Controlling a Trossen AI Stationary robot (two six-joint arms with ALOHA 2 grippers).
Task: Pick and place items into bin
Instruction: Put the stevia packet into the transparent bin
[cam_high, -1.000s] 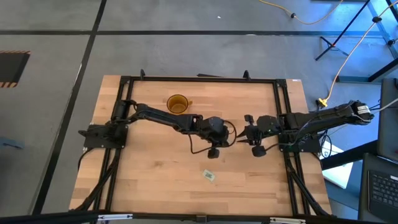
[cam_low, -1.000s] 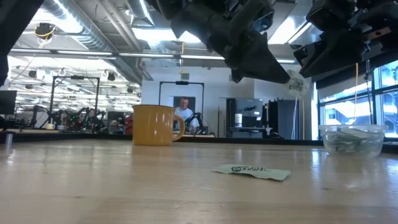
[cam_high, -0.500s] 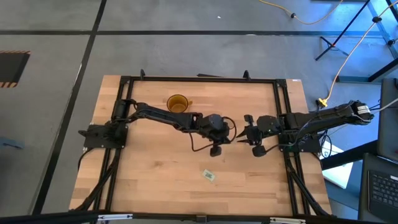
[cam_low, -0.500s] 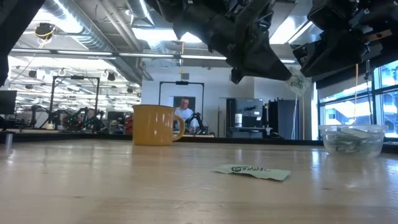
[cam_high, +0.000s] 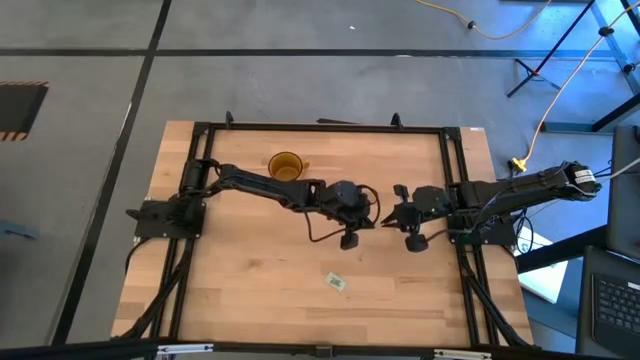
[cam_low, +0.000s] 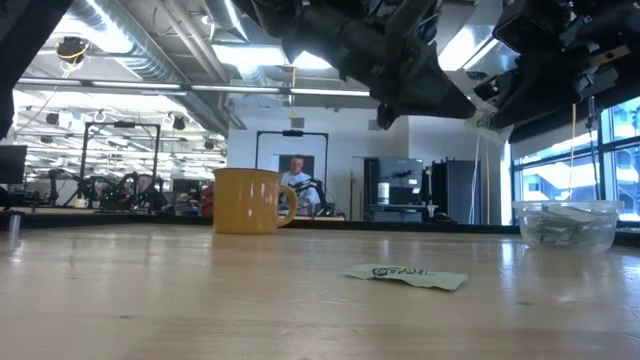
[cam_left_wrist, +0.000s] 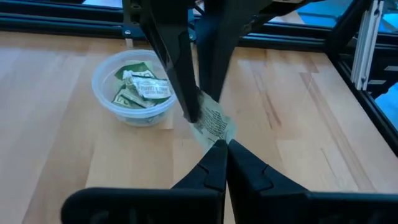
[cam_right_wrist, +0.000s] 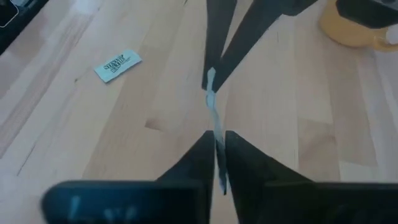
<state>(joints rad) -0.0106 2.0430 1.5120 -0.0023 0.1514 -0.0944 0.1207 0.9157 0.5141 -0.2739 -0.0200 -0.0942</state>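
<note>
Pale wood runs across the whole tabletop (cam_high: 250, 270), and on it, nearest the front edge at about 6 o'clock from the two tools, one green-and-white packet (cam_high: 334, 283) lies flat and alone, not yet picked; it also shows in the low view (cam_low: 407, 275); further in, above the middle of the tabletop, a second packet (cam_left_wrist: 212, 124) hangs in the air between the two tools, the left tool (cam_left_wrist: 222, 148) shut on one edge of it and the right tool (cam_right_wrist: 216, 144) pinched narrow on the opposite edge, so it looks like a hand-over in progress; the left arm reaches in from 9 o'clock with its wrist bent down, the right arm from 3 o'clock, the tips meeting nose to nose; beyond them the bin (cam_left_wrist: 133, 87) stands on the wood with several packets already inside; the amber cup (cam_high: 286, 166) sits at 11 o'clock, apart from the work. Most of the job seems done; two packets appear left.
</note>
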